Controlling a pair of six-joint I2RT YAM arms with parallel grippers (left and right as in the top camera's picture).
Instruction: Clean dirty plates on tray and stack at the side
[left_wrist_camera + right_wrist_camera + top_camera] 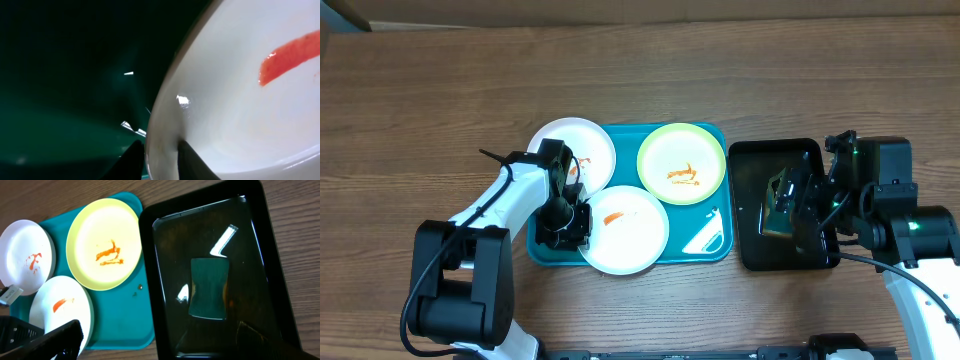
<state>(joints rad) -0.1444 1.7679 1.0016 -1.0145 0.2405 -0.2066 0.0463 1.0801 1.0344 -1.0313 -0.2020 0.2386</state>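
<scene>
There it was: the left claw [567, 216] was down at the left side of the blue tray [705, 245], with its two fingers [192, 162] closing on either side of the near white plate [625, 235] at its rim. That plate carried one short red streak, and its front edge hung out over the tray's near rim.

Behind the claw, the far white plate [565, 145] sat at the tray's far left corner. It poked out over the table [440, 80] and had an orange-red smear near its right side. The cream plate [681, 163], green round the rim, lay flat in the far right of the tray with an orange squiggle in its middle.

Over on the right, the black tray [750, 255] sat just beside the blue one. The right claw [788, 205] hung above it, fingers spread wide and gripping nothing. A dark green sponge [209, 287] lay flat in the middle of that black tray.
</scene>
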